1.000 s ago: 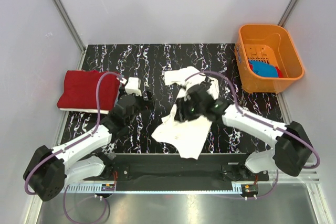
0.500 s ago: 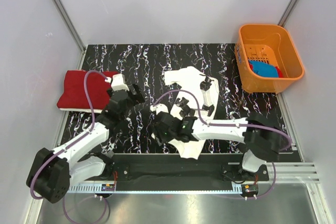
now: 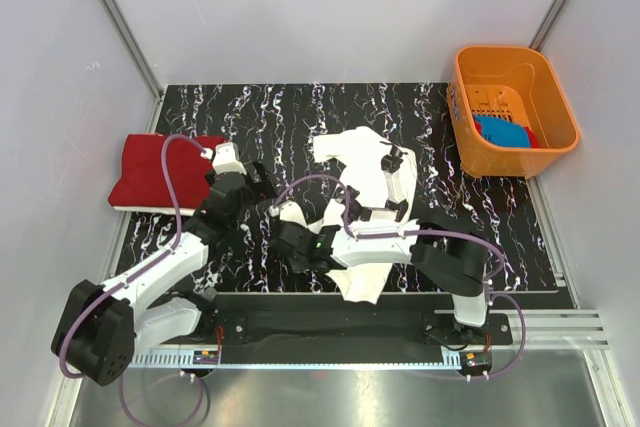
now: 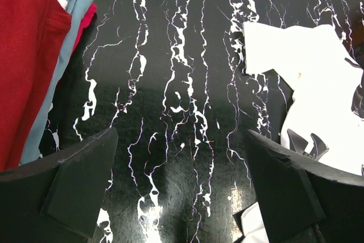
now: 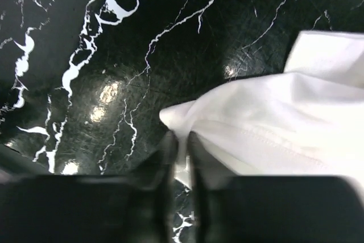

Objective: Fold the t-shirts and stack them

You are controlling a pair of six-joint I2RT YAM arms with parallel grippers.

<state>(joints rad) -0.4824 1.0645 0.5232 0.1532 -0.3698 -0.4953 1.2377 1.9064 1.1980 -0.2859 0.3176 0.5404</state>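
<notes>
The right claw (image 5: 181, 155) pinches the near-left corner of the white shirt (image 5: 273, 135), whose crumpled length runs from there to the far right across the table (image 3: 250, 117). The left claw (image 4: 181, 140), wide open and empty, hangs just left of that corner, between it and the folded red shirt (image 3: 155, 169).

The left arm (image 3: 150, 282) and right arm (image 3: 380, 247) are white tubes with bulky black joints. A purple cable (image 3: 172, 197) loops along each. The jaws are flat black wedges.

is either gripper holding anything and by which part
The right gripper pinches the large white cloth t-shirt by a corner of its edge; the left gripper is open, empty.
</notes>
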